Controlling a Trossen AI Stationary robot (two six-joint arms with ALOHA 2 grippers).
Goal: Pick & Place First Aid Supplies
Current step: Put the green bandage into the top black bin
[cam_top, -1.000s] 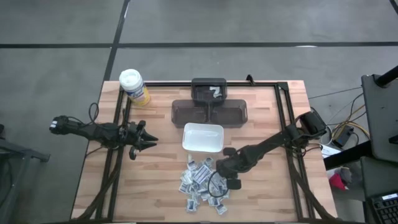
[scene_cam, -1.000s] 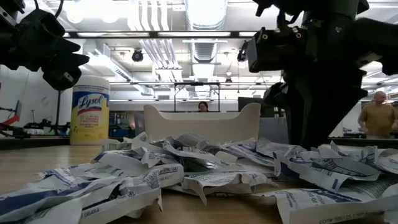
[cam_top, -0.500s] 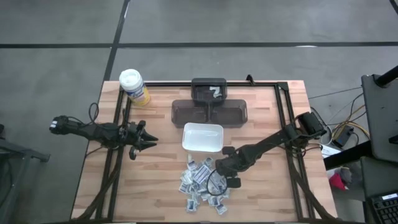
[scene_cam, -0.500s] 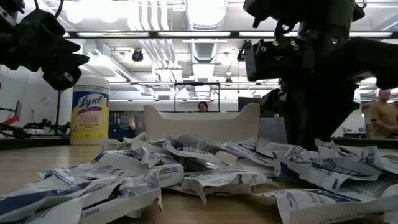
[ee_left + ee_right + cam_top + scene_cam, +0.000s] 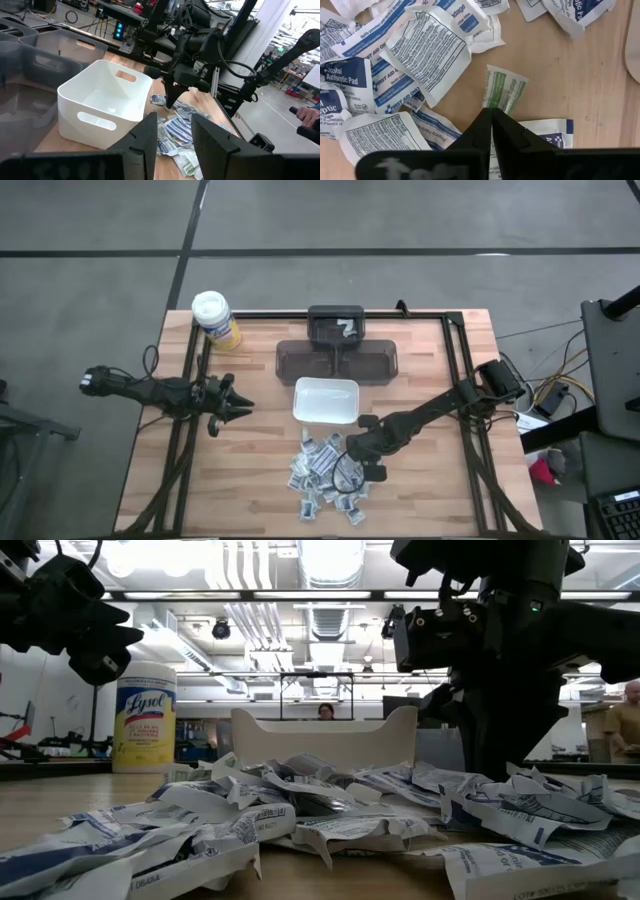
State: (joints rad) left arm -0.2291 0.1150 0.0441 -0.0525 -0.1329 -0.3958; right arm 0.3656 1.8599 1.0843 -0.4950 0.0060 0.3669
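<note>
The first aid supplies [image 5: 325, 480] are a loose pile of small flat packets on the wooden table, just in front of the empty white dish [image 5: 326, 402]. My right gripper [image 5: 490, 113] points steeply down at the pile's right side [image 5: 354, 467]. It is shut on a green-printed packet [image 5: 505, 90] that lies flat on the wood. My left gripper [image 5: 237, 408] hangs open over the table's left part, nothing between its fingers [image 5: 172, 135]. My right gripper comes from above, pointing steeply down, and its two fingertips meet on the edge of the green-printed packet [image 5: 493, 104] nearest them. The packet lies flat on the table. Whether the tips pinch the edge or only press on it, I cannot tell.
A yellow canister [image 5: 215, 318] with a white lid stands at the far left corner. Dark grey trays [image 5: 337, 360] sit behind the dish. Black frame rails [image 5: 465, 410] run along both table sides. People [image 5: 630, 720] are in the room beyond.
My right gripper has shut its fingers while staying in place at the pile's right side. The packets have not visibly moved.
</note>
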